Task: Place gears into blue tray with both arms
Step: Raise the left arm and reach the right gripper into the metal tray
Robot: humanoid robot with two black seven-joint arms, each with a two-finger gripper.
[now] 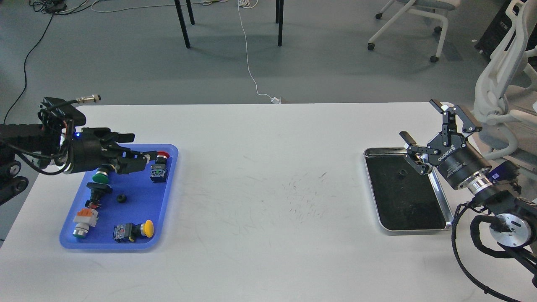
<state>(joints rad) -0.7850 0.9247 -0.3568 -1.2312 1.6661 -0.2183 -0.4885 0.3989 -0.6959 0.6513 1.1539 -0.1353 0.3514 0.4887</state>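
Note:
The blue tray (140, 205) lies at the table's left. One gear (122, 198), a tiny black disc, rests on the tray floor near its middle. My left gripper (144, 145) hovers over the tray's far edge, open and empty, well apart from that gear. The other gear (401, 173) lies on the black floor of the steel tray (444, 206) at the right. My right gripper (417, 119) hangs over that tray's far right corner with its fingers spread wide, open, holding nothing, a little above and behind the gear.
Push-button switches share the blue tray: red cap (161, 156), green cap (100, 176), yellow cap (147, 227), an orange-and-white one (84, 218). The white table (268, 167) stretches between the trays. A white chair (499, 96) stands off the right edge.

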